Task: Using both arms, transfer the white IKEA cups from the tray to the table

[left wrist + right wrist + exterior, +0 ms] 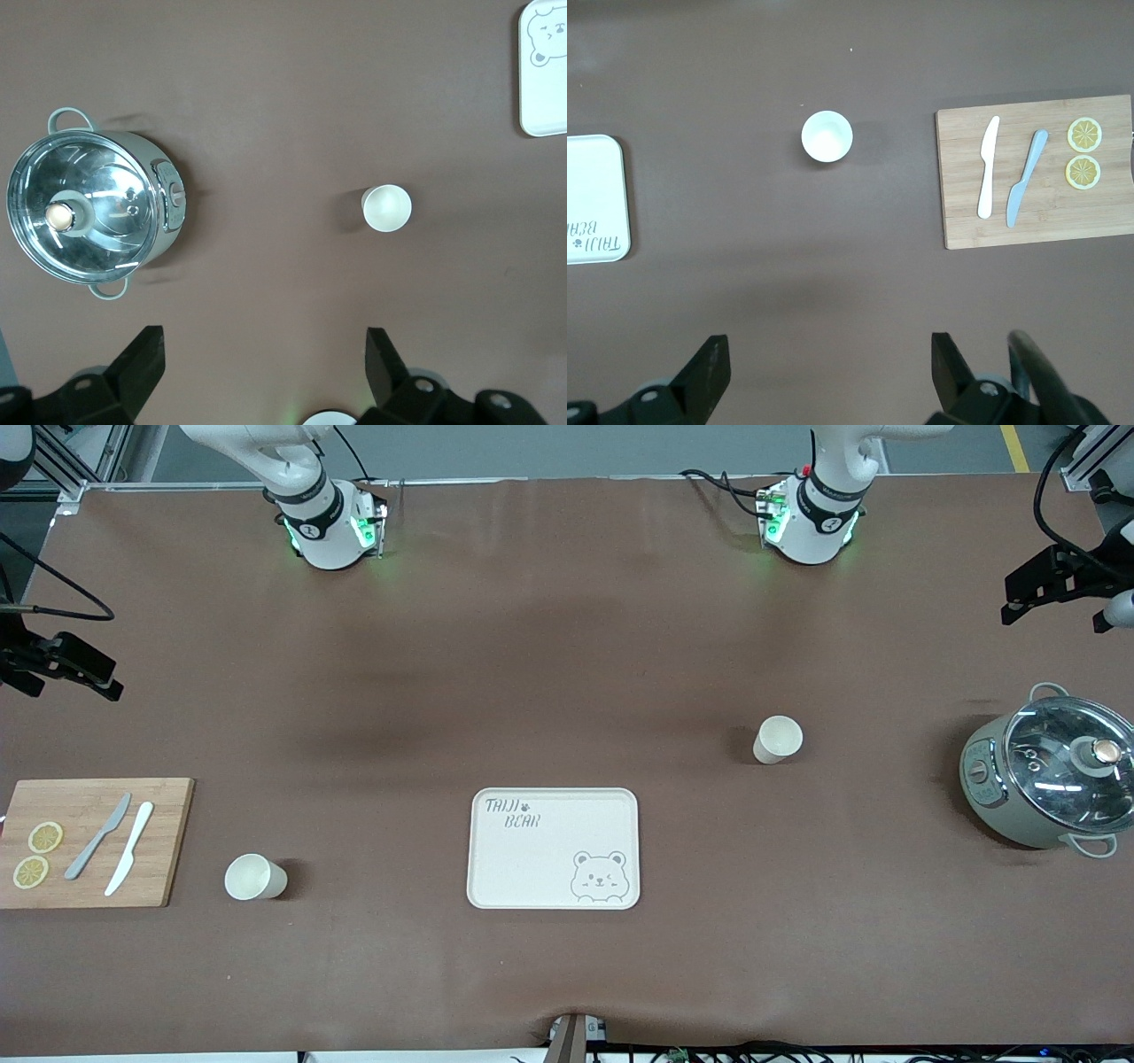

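- High over the brown surface (pixel 567 691), your left hand (pixel 261 354) hangs with its fingers (pixel 142 354) spread wide apart, gripping nothing; that arm moves slowly.
- Below it on the surface, you see one white cup (pixel 386 208) standing upright, well apart from the fingers, between the lidded pot (pixel 89 217) and the bear tray (pixel 542 71).
- Your right hand (pixel 828 359) likewise hangs high with fingers (pixel 709 363) apart and bare.
- Under it stands the second white cup (pixel 827 136), upright, between the bear tray (pixel 598 199) and the wooden cutting board (pixel 1036 181).
- On the front view, the first cup (pixel 778 740) sits farther from the camera than the tray (pixel 554 849), toward the left arm's end; the second cup (pixel 252 877) sits just beside the board (pixel 93 841).
- That board carries two knives (pixel 115 841) and two lemon slices (pixel 37 854).
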You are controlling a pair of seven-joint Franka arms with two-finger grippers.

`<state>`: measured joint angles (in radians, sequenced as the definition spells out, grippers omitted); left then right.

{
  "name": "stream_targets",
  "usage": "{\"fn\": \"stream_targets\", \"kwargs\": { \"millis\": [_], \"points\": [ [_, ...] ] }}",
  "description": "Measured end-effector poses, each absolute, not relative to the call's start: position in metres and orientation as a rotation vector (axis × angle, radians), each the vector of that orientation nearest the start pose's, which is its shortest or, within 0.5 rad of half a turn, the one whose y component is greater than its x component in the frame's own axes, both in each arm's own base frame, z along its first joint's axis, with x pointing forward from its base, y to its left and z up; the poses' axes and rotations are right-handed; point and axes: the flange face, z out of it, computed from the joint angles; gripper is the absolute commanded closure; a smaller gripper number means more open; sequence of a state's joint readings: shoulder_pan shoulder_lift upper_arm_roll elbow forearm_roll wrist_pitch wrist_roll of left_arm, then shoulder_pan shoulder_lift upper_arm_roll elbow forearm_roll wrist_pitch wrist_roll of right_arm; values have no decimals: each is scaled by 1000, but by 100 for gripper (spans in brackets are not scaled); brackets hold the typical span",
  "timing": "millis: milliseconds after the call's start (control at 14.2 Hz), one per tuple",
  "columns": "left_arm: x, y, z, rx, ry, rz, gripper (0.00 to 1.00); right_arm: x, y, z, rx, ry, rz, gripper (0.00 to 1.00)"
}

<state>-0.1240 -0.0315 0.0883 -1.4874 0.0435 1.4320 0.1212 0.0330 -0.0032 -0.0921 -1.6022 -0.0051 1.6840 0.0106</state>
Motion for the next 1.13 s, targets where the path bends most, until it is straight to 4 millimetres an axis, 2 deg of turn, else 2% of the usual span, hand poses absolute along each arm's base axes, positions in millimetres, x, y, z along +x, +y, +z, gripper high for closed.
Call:
{"fn": "stream_targets", "kwargs": {
  "millis": [212, 424, 565, 918, 1129],
  "points": [
    [540, -22, 654, -3107, 259, 32, 0, 563, -32, 621, -3142, 105, -124, 0],
    [567, -28, 619, -3106, 268, 58, 0, 563, -32, 621, -3141, 104, -124, 0],
    [578, -31, 605, -3103, 274, 73, 0, 563, -32, 621, -3141, 105, -124, 0],
    [581, -27, 626, -3104, 255, -33, 0, 563, -32, 621, -3141, 104, -125, 0],
    [580, -26, 631, -3103, 259, -51, 0, 563, -32, 621, -3141, 104, -125, 0]
  ]
}}
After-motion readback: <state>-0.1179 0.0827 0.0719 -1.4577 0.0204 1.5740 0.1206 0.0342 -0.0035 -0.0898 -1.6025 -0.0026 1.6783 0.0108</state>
